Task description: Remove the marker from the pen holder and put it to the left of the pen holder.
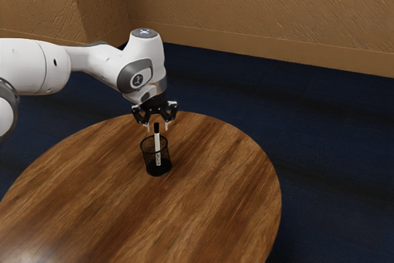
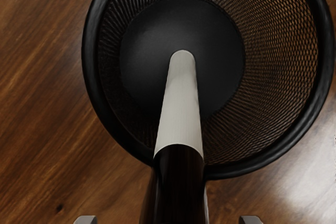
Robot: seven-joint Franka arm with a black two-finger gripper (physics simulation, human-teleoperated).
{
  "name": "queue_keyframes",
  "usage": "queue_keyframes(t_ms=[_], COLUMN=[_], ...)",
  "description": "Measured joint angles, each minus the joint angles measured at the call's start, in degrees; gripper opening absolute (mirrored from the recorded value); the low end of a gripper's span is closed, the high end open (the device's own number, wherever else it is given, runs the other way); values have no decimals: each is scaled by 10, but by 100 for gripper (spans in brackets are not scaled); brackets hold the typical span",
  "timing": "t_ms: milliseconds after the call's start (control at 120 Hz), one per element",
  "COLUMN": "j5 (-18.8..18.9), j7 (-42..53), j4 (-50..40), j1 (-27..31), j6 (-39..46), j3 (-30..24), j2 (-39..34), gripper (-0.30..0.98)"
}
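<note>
Gripper point(image 1: 157, 125): stood wide open, gripped nothing.
Pen holder point(image 2: 91, 56): held the marker point(image 2: 181, 103), black cap up.

No readable text, tiny lettering point(image 1: 158, 159) (on marker point(image 1: 157, 143))

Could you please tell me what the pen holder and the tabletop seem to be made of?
The pen holder looks like black-coated metal, perhaps wire: its side is fine see-through mesh under a smooth, rounded rim. The tabletop seems to be glossy varnished wood or a wood-look laminate, given its streaky brown grain and pale sheen.

Room, type unclear, tan walls point(image 1: 258, 4), blue floor point(image 1: 332, 133), 1 wooden table point(image 1: 228, 207)
</note>
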Motion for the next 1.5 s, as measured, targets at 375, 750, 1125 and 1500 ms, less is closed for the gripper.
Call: queue_keyframes(t_ms=[375,750,1125,1500], j5=[-37,-49,-62,-81], j7=[35,52,60,69], j4=[-25,-25,-43,-46], j1=[8,6,9,9], j6=[2,2,2,4], j3=[0,-1,-1,0], j2=[-22,-23,-39,-83], gripper=[23,12,5,-7])
